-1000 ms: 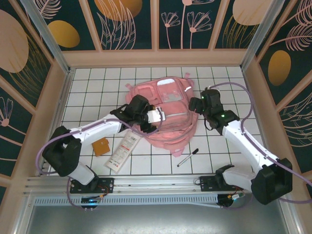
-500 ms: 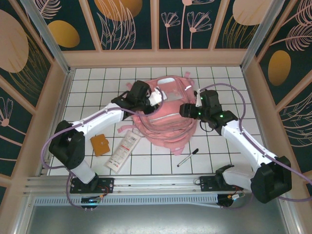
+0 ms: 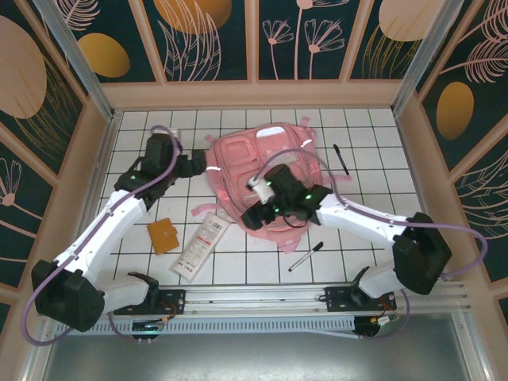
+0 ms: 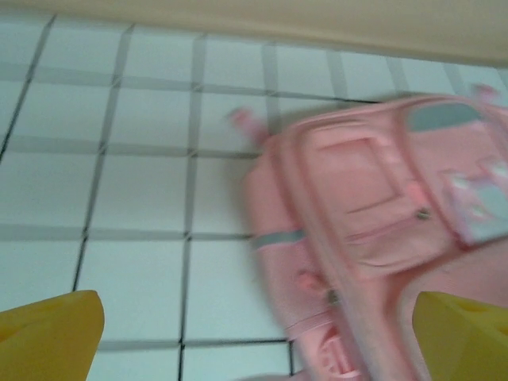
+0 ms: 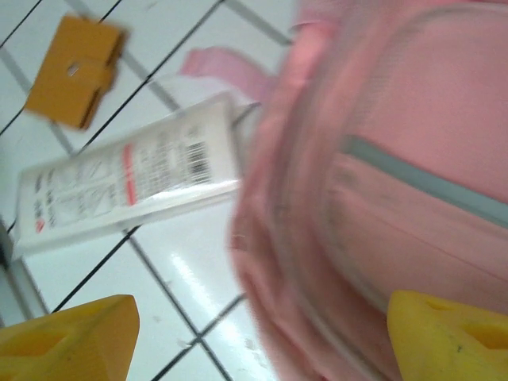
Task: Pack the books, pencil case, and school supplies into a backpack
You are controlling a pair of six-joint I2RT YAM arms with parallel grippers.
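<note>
Our left arm [image 3: 111, 226] reaches from its base at 7 o'clock up toward 10 o'clock. The left gripper [image 3: 200, 166] points to 3 o'clock, fingers spread wide with nothing between them. Our right arm [image 3: 357, 216] folds in from 4 o'clock to centre. The right gripper [image 3: 252, 214] aims at 8 o'clock, likewise spread and empty.

Desk [image 3: 135, 119]: white square tiles, dark grid lines, glossy, with a patch of glare on the tiles in the right wrist view. Enclosed on three sides by wall panels [image 3: 214, 40], dark teal with gold ovals and pink line-drawn plants, framed in pale wood. Beige ledge [image 3: 254, 94] at the far edge. Grey metal rail [image 3: 254, 298] along the near edge.
</note>
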